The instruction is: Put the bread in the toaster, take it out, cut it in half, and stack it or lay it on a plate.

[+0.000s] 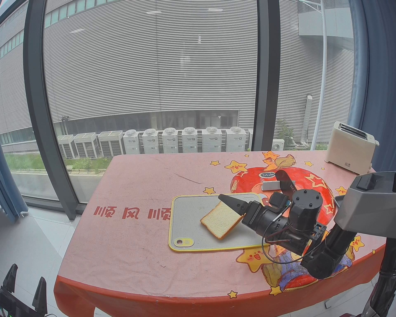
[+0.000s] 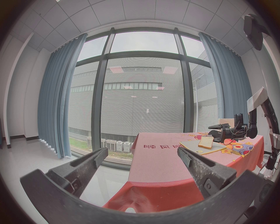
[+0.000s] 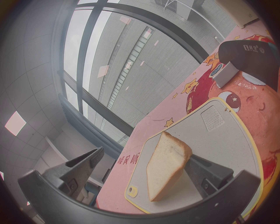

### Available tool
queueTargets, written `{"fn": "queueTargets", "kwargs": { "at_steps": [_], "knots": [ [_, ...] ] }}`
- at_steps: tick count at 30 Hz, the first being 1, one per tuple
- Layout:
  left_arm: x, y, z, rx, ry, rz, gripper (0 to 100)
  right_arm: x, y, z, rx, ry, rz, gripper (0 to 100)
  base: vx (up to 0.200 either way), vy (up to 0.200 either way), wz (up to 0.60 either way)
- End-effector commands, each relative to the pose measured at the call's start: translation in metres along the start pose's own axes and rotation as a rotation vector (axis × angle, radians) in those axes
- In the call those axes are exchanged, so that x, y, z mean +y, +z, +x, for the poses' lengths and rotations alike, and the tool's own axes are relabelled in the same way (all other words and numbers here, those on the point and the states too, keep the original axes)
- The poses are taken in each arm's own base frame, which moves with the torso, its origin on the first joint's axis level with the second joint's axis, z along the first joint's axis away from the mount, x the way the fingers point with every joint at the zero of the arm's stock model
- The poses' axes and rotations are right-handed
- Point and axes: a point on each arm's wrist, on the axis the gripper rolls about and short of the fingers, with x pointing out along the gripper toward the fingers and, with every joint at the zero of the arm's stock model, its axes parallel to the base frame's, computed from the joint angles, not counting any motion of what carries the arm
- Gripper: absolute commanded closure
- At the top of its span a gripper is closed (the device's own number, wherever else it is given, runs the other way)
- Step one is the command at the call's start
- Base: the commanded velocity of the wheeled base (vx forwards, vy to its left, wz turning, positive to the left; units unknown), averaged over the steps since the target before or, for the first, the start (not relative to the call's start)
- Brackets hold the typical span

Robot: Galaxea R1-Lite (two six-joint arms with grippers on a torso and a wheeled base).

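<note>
Just beyond cutting board (image 1: 189, 221), knife (image 1: 277, 185), toaster (image 1: 350, 148) farther back

The bread (image 3: 166, 166) sits tilted on the grey, yellow-rimmed cutting board (image 3: 221, 137), toward its holed corner — one edge propped against a finger (image 3: 210, 172) of the right gripper (image 3: 145, 154), whose jaws stand wide apart. Beyond the board's far edge lies a knife (image 3: 248, 58) — the toaster (image 3: 236, 11) stands at the table's (image 3: 256, 96) far corner.
</note>
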Motion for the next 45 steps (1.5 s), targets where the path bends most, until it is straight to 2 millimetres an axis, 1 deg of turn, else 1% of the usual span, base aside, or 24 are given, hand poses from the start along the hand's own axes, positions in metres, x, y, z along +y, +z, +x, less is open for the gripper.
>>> {"fn": "queueTargets", "kwargs": {
  "at_steps": [1, 5, 9, 14, 18, 23, 26, 34, 42, 44, 45],
  "knots": [
    [0.000, -0.004, 0.000, 0.004, 0.000, 0.000, 0, 0.004, 0.003, -0.001, -0.011, 0.006, -0.012, 0, 0.000, 0.000, 0.00],
    [0.000, -0.004, 0.000, 0.004, 0.000, 0.000, 0, 0.006, 0.004, -0.003, 0.006, -0.015, -0.026, 0, 0.000, 0.000, 0.00],
    [0.000, -0.004, 0.000, 0.004, 0.000, 0.000, 0, 0.017, 0.011, -0.008, 0.035, -0.053, -0.020, 0, 0.000, 0.000, 0.00],
    [0.000, -0.004, 0.000, 0.004, 0.000, 0.000, 0, 0.033, 0.023, -0.016, 0.023, -0.072, -0.021, 0, 0.000, 0.000, 0.00],
    [0.000, -0.004, 0.000, 0.004, 0.000, 0.000, 0, 0.036, 0.025, -0.020, 0.046, -0.110, -0.017, 0, 0.000, 0.000, 0.00],
    [0.000, -0.004, 0.000, 0.004, 0.000, 0.000, 0, 0.035, 0.029, -0.018, 0.097, -0.196, 0.002, 0, 0.000, 0.000, 0.00],
    [0.000, -0.004, 0.000, 0.004, 0.000, 0.000, 0, 0.037, 0.031, -0.020, 0.110, -0.218, 0.007, 0, 0.000, 0.000, 0.00],
    [0.000, -0.004, 0.000, 0.004, 0.000, 0.000, 0, 0.035, 0.029, -0.025, 0.155, -0.272, 0.012, 0, 0.000, 0.000, 0.00],
    [0.000, -0.004, 0.000, 0.004, 0.000, 0.000, 0, 0.031, 0.017, -0.030, 0.210, -0.292, 0.005, 0, 0.000, 0.000, 0.00],
    [0.000, -0.004, 0.000, 0.004, 0.000, 0.000, 0, 0.031, 0.017, -0.030, 0.210, -0.292, 0.005, 0, 0.000, 0.000, 0.00],
    [0.000, -0.004, 0.000, 0.004, 0.002, 0.000, 0, 0.032, 0.012, -0.036, 0.239, -0.289, -0.005, 0, 0.000, 0.000, 0.00]
  ]
}}
